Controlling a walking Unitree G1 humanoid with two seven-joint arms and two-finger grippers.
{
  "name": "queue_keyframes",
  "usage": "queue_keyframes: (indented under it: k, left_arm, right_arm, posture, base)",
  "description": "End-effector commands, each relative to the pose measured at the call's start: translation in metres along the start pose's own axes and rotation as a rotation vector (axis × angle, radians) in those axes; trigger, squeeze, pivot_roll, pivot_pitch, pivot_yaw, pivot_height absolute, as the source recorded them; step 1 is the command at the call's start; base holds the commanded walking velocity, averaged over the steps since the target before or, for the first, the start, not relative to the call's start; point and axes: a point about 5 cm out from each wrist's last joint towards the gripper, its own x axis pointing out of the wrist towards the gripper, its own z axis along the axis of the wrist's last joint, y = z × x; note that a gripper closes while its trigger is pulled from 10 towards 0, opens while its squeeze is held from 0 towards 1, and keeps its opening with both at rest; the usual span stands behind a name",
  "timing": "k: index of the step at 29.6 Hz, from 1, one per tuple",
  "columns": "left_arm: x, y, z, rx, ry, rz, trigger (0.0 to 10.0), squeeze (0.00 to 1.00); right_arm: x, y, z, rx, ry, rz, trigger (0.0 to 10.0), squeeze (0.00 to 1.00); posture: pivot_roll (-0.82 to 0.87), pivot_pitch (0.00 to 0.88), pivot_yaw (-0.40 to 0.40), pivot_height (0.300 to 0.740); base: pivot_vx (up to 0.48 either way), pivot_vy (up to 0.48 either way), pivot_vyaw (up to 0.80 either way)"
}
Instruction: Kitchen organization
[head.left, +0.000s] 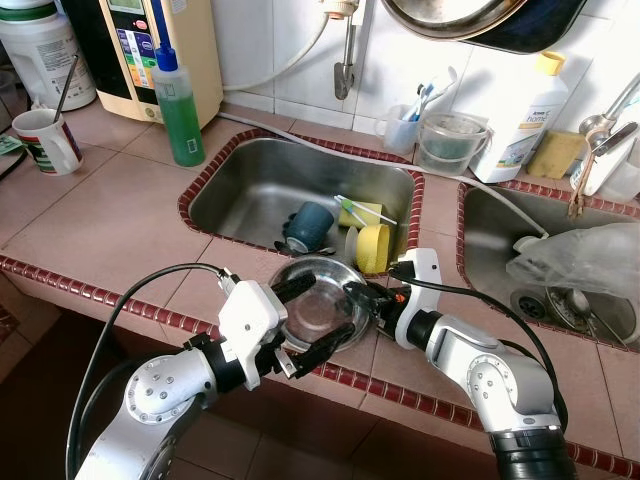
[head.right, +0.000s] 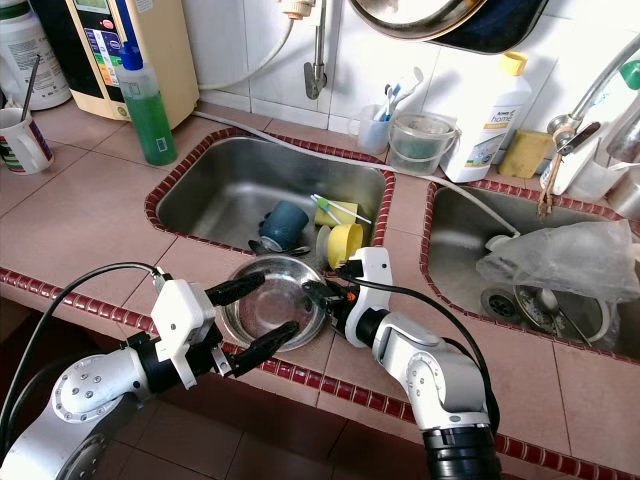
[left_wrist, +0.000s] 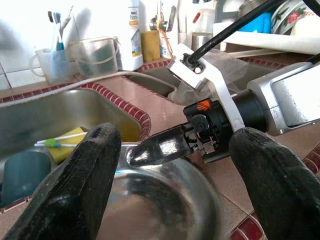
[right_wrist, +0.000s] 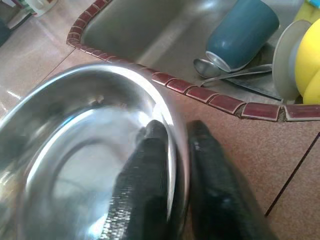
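A steel bowl (head.left: 318, 302) sits on the tiled counter (head.left: 100, 215), on the near ledge just in front of the left sink (head.left: 250, 185). The right gripper (head.left: 362, 297) reaches in from the bowl's right side and has its two black fingers (right_wrist: 150, 185) closed on the bowl's rim, one finger inside the bowl and the other outside it, the rim pinched between them. The left gripper (head.left: 308, 318) stands at the bowl's left and near side with its fingers spread wide: one finger lies over the far-left rim, the other along the near rim, so the bowl lies between them. Whether either of these fingers touches the steel cannot be told. In the left wrist view the two black pads (left_wrist: 75, 185) frame the bowl with the right gripper's finger resting on the rim between them.

Inside the left sink, just beyond the bowl, lie a teal cup (head.left: 310, 224) on its side, a yellow cup (head.left: 373, 246), a spoon (right_wrist: 235, 72) and a yellow sponge (head.left: 362, 211). A green bottle (head.left: 180, 110) stands on the counter at the sink's far-left corner, and a white mug (head.left: 45, 140) stands further left. A clear plastic bag (head.left: 575, 260) lies across the right sink (head.left: 490, 235).
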Motion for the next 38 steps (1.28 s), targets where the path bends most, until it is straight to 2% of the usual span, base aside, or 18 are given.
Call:
queue_keyframes:
  k: [1, 17, 18, 20, 23, 24, 25, 26, 32, 35, 38]
  left_arm:
    - [0.0, 0.0, 0.006, 0.013, -0.018, -0.012, 10.0, 0.0]
    - [0.0, 0.008, 0.009, 0.019, -0.028, 0.013, 10.0, 0.0]
    - [0.0, 0.009, 0.009, 0.017, -0.029, 0.018, 10.0, 0.0]
    - [0.001, 0.016, 0.009, -0.007, -0.034, 0.054, 10.0, 0.0]
    - [0.001, 0.02, 0.01, -0.013, -0.037, 0.077, 10.0, 0.0]
    - [0.001, 0.024, 0.01, -0.022, -0.038, 0.101, 10.0, 0.0]
    - [0.002, 0.027, 0.01, -0.029, -0.04, 0.113, 10.0, 0.0]
    - [0.002, 0.029, 0.01, -0.035, -0.04, 0.126, 10.0, 0.0]
    - [0.004, 0.048, 0.007, -0.021, -0.02, 0.243, 10.0, 0.0]
    - [0.006, 0.068, 0.001, 0.017, 0.022, 0.406, 10.0, 0.0]
    - [0.012, 0.078, -0.002, -0.016, 0.037, 0.488, 10.0, 0.0]
  right_arm:
    - [-0.002, -0.003, 0.006, -0.001, -0.02, -0.015, 0.0, 0.0]
    - [0.0, -0.013, 0.017, -0.02, -0.076, -0.091, 0.0, 0.0]
    - [-0.001, -0.015, 0.019, -0.022, -0.09, -0.1, 0.0, 0.0]
    - [-0.004, -0.022, 0.032, -0.061, -0.185, -0.155, 0.0, 0.0]
    - [-0.005, -0.025, 0.039, -0.075, -0.234, -0.187, 0.0, 0.0]
    - [-0.007, -0.027, 0.044, -0.082, -0.275, -0.207, 5.6, 0.0]
    - [-0.008, -0.029, 0.048, -0.091, -0.302, -0.22, 9.6, 0.0]
    - [-0.009, -0.03, 0.052, -0.097, -0.329, -0.23, 10.0, 0.0]
    - [-0.019, -0.031, 0.077, -0.155, -0.509, -0.276, 10.0, 0.0]
    - [-0.023, -0.026, 0.087, -0.239, -0.601, -0.29, 10.0, 0.0]
    - [-0.024, -0.02, 0.091, -0.283, -0.651, -0.292, 10.0, 0.0]
  posture:
    - [-0.02, 0.073, -0.056, 0.74]
    - [-0.02, 0.07, -0.05, 0.74]
    - [-0.02, 0.07, -0.05, 0.74]
    - [-0.02, 0.067, -0.047, 0.74]
    - [-0.02, 0.066, -0.046, 0.74]
    - [-0.02, 0.066, -0.046, 0.74]
    - [-0.03, 0.064, -0.043, 0.74]
    - [-0.03, 0.063, -0.042, 0.74]
    - [-0.03, 0.059, -0.036, 0.74]
    - [-0.03, 0.056, -0.031, 0.74]
    - [-0.03, 0.052, -0.029, 0.74]
  base:
    - [0.0, 0.0, 0.0]
    - [0.0, 0.0, 0.0]
    - [0.0, 0.0, 0.0]
    - [0.0, 0.0, 0.0]
    - [0.0, 0.0, 0.0]
    - [0.0, 0.0, 0.0]
    - [0.0, 0.0, 0.0]
    - [0.0, 0.0, 0.0]
    - [0.0, 0.0, 0.0]
    - [0.0, 0.0, 0.0]
    - [0.0, 0.0, 0.0]
